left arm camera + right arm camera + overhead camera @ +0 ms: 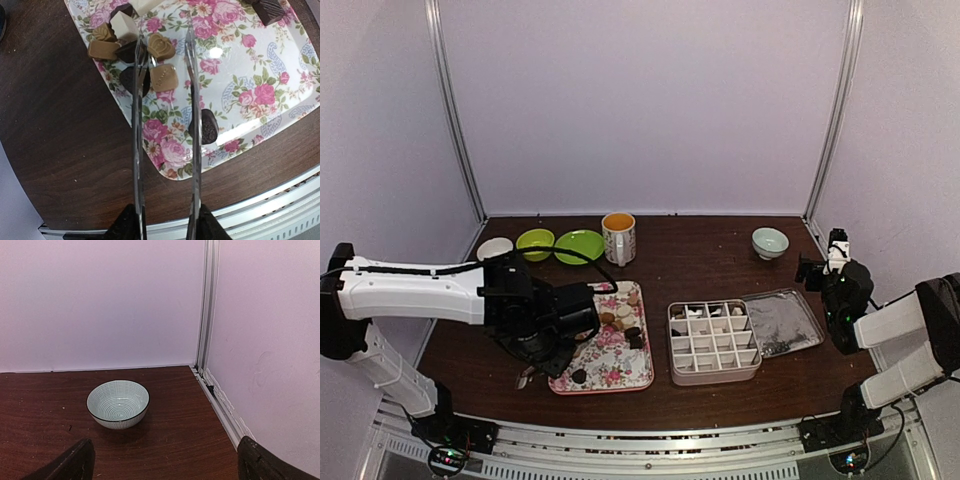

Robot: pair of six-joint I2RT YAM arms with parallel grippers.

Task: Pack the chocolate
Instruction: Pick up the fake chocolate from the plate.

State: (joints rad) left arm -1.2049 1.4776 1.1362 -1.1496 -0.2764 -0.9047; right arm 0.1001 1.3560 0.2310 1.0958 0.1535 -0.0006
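Left end effector (165, 226) clamps metal tongs (193, 125). The tong arms are spread over chocolates (131, 50) clustered on floral tray (260, 70), on bench (60, 150). Right end effector (165, 460) has its fingers wide apart, facing striped bowl (118, 403).

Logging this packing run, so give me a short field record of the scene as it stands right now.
chocolates: mostly clustered on floral tray
left gripper: shut on tongs
tongs: open, blades straddling tan pieces
divided box: right of tray, mostly empty, lid beside it
right gripper: open, empty, facing striped bowl
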